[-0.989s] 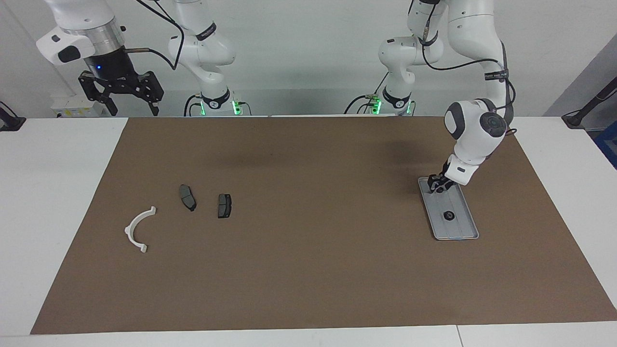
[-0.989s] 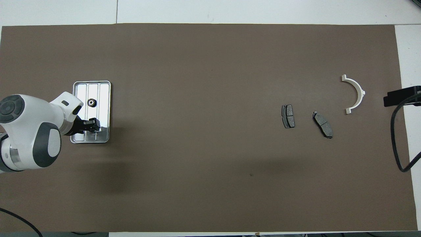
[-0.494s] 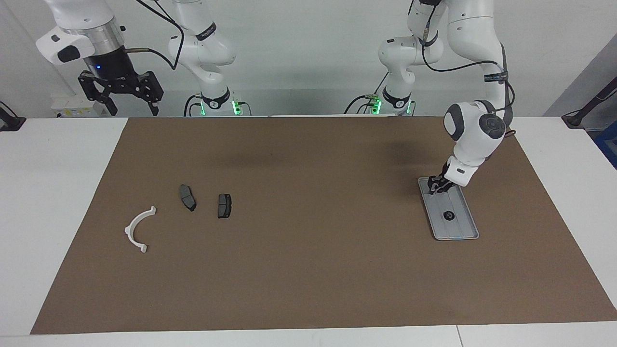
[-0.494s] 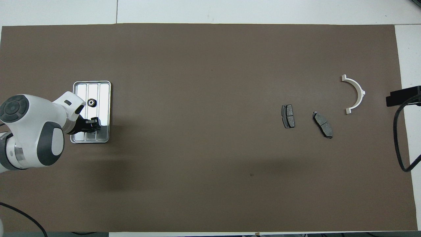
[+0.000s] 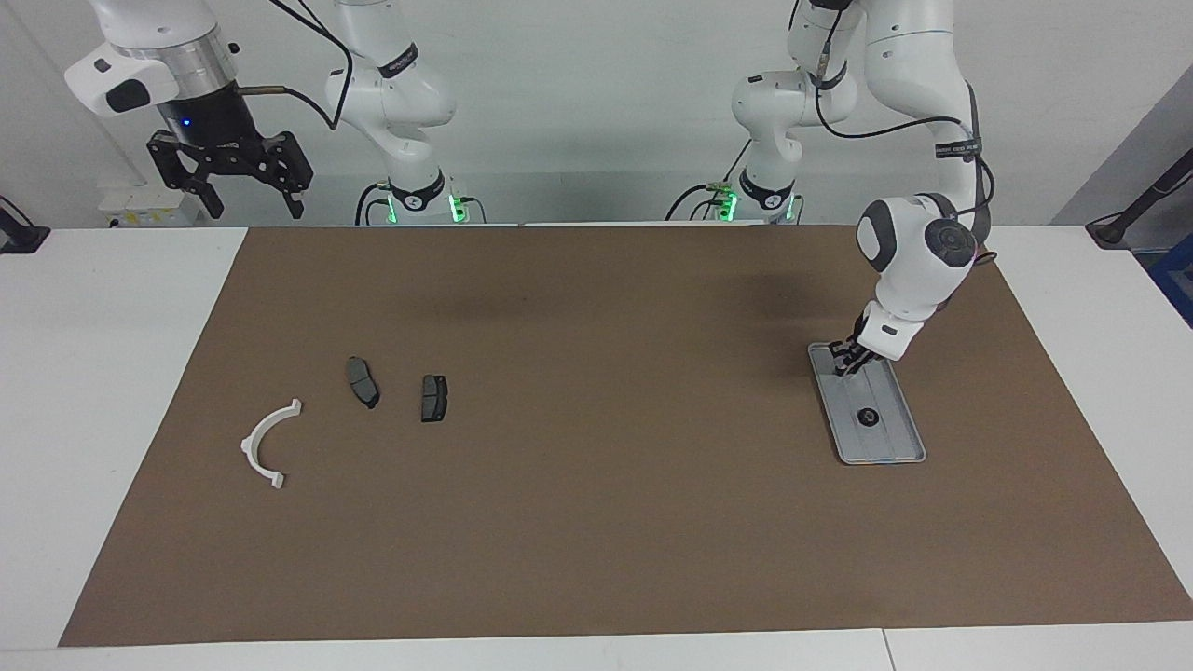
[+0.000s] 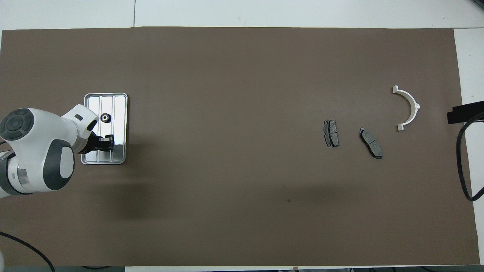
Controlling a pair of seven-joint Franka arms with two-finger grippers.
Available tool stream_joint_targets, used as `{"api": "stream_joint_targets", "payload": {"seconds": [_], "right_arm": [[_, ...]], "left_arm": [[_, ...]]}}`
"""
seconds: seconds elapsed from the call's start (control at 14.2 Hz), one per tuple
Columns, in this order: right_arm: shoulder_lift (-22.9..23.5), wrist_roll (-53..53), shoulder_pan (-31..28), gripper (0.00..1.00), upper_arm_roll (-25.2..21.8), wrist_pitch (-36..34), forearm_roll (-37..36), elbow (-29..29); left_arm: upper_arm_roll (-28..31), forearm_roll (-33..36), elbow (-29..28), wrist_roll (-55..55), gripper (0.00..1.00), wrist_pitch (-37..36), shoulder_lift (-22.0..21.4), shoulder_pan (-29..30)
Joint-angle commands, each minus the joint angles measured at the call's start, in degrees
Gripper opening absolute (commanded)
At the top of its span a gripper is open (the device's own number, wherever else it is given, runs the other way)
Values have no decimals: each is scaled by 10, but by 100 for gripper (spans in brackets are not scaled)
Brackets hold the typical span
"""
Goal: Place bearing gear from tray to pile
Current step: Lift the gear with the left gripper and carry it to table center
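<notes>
A brown mat (image 5: 596, 522) covers the white worktop (image 5: 102, 373), and toward the left arm's end the silver tray (image 5: 893, 447) lies on it with the small dark bearing gear (image 5: 867, 417) in its middle. The left tool (image 5: 846, 362) hangs low over the tray's end nearer the robots; whether its fingers are spread I cannot tell. The right tool (image 5: 244, 191), fingers spread and empty, waits raised at the right arm's end, while the pile (image 5: 373, 396) of a white arc and two dark pads lies well apart from the tray.

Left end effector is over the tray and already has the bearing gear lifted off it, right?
No. The left end effector is over the tray, but the bearing gear lies on the tray, apart from it. The facing view shows this.
</notes>
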Motion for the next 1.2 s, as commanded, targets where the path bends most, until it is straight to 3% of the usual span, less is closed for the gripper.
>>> {"api": "stream_joint_targets", "payload": {"seconds": [0.0, 0.21, 0.49, 0.64, 0.78, 0.85, 1.13], "right_arm": [[-11, -20, -4, 100, 2, -1, 6, -11], [-12, -20, -4, 100, 2, -1, 7, -13], [-12, -20, -4, 100, 2, 0, 7, -15], [-13, -19, -3, 100, 2, -1, 6, -14], [-13, -21, -5, 100, 2, -1, 6, -15], [-13, -21, -4, 100, 2, -3, 6, -15], [-16, -21, -1, 100, 3, -9, 6, -19]], "left_arm": [[3, 6, 55, -74, 0, -45, 15, -18], [3, 2, 150, -196, 0, -131, 35, -81], [3, -3, 225, -407, 0, -139, 65, -191], [3, -26, 283, -480, 0, -142, 108, -249], [5, -26, 367, -550, 0, -153, 178, -296], [6, -26, 383, -572, 0, -148, 201, -319], [7, -17, 343, -583, 0, -117, 201, -340]]}}
